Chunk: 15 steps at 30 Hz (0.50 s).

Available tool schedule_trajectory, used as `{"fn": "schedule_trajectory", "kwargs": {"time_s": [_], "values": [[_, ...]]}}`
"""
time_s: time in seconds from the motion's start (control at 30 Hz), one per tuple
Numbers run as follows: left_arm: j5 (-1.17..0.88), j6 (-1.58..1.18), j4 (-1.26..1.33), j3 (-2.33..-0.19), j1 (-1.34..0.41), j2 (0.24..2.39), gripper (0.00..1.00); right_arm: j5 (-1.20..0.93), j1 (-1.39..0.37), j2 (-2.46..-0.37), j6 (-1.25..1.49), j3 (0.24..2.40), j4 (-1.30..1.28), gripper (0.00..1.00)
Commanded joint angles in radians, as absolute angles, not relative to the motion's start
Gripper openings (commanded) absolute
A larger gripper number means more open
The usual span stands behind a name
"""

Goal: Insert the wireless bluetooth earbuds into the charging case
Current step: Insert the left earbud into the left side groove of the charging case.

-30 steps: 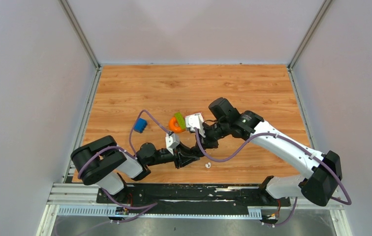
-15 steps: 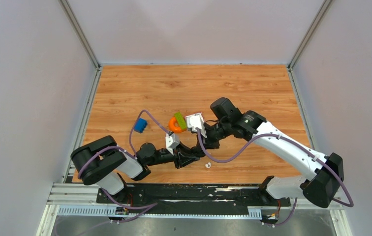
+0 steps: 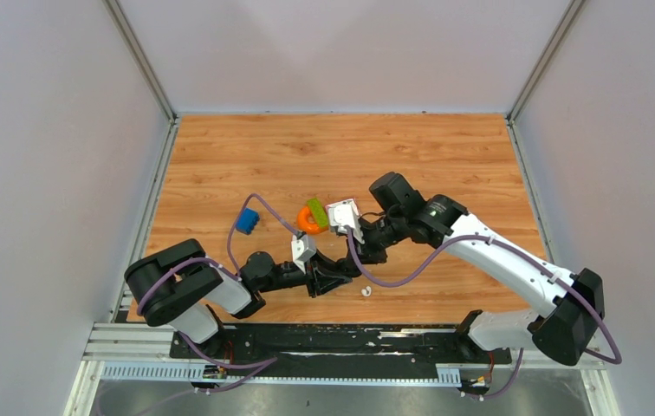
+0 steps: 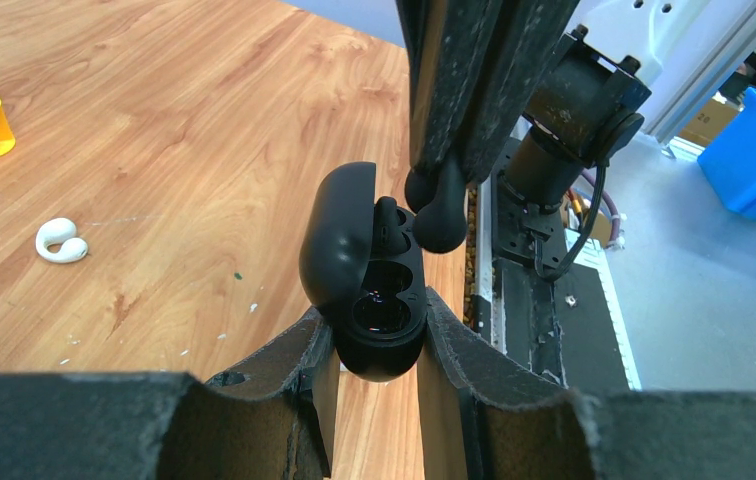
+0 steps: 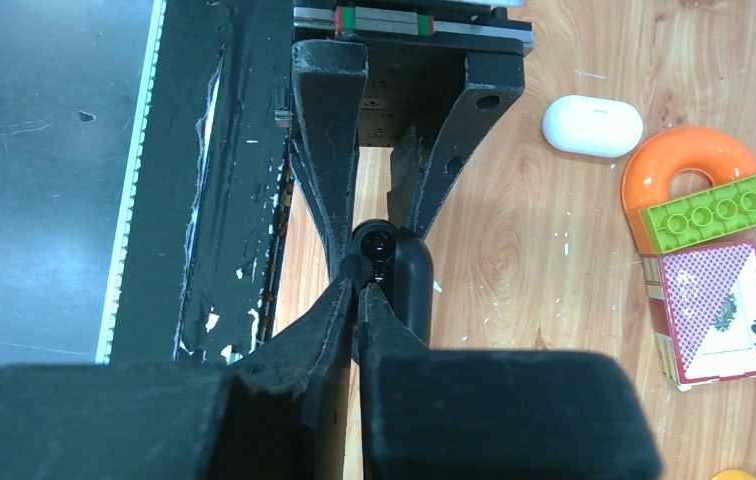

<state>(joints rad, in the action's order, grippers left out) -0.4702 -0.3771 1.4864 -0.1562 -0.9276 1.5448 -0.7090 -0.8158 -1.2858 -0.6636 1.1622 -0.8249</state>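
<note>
The bench (image 3: 445,156) carries a scatter of things, but the work is at its near middle, where my two arms meet tip to tip.

The left claw (image 4: 379,322) is closed as far as the black charging case (image 4: 346,250) lets it. It grips the case by its sides near the lower end, lid swung open and the sockets facing up toward the other arm. The right claw (image 5: 362,292) is pinched fully shut on a black earbud (image 4: 441,228), which hangs from its tips just over the far right edge of the case. From the left wrist view I cannot tell whether it is touching.

I judge this to be the seating step for that bud: picked up, brought over, not yet in. The nearer socket (image 4: 379,312) looks empty and glossy. Something dark stands in the farther one, perhaps a bud already home, though I cannot be sure.

The next move calls for a small shift to bring the bud over the free socket. It must be turned to match the socket, then lowered gently before the pinch is released, while the left claw holds the case steady.

A white case (image 5: 592,125) lies on the bench behind, and one white earbud (image 4: 59,240) lies loose on the wood, well apart from both cases and waiting its turn.
</note>
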Motion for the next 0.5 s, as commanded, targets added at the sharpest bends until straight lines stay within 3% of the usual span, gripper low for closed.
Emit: {"fn": "schedule_trajectory", "kwargs": {"time_s": [0.0,0.47], "values": [[-0.474,-0.374,1.608,-0.171,-0.925,1.533,0.00,-0.725,-0.820,-1.305,-0.670,1.162,-0.795,0.00],[-0.477,-0.381,1.608,-0.166,-0.922,1.519,0.00,-0.716,-0.829,-1.323,-0.644,1.143,-0.749,0.00]]}}
